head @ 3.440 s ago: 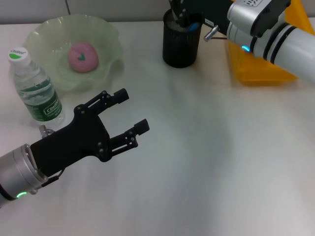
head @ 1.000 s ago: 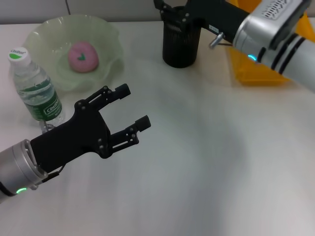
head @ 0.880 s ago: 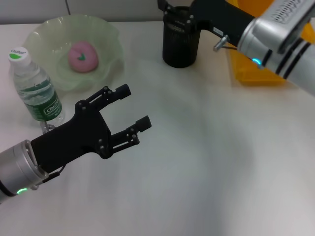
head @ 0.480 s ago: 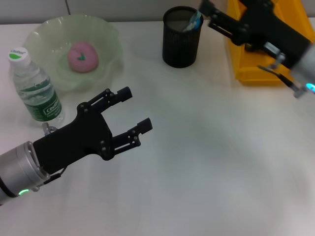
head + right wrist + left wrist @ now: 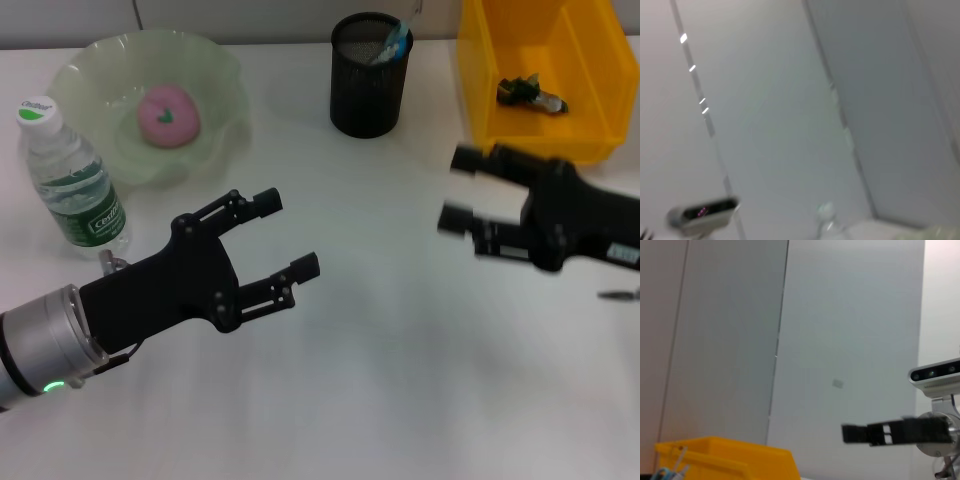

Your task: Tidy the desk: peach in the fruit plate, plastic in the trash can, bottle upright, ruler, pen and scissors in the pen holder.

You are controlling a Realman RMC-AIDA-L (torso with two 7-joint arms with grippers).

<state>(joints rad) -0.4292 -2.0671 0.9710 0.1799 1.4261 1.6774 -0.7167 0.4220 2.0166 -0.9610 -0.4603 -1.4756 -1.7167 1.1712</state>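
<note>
The pink peach (image 5: 168,115) lies in the green fruit plate (image 5: 228,80) at the back left. Beside the plate, the water bottle (image 5: 70,175) stands upright. A black mesh pen holder (image 5: 368,98) at the back middle has blue-topped items (image 5: 393,42) sticking out; I cannot tell ruler, pen and scissors apart. A crumpled piece of plastic (image 5: 530,93) lies in the yellow trash can (image 5: 472,75). My left gripper (image 5: 287,233) hovers open and empty at the front left. My right gripper (image 5: 458,190) is open and empty, in front of the trash can.
The trash can's yellow edge (image 5: 725,457) and my right gripper's fingers (image 5: 885,432) show in the left wrist view. In the right wrist view the bottle (image 5: 827,220) appears faintly against a wall.
My right arm has pulled back from over the pen holder and moved toward the front right. Blue-topped items now show in the holder. My left gripper has shifted slightly right.
</note>
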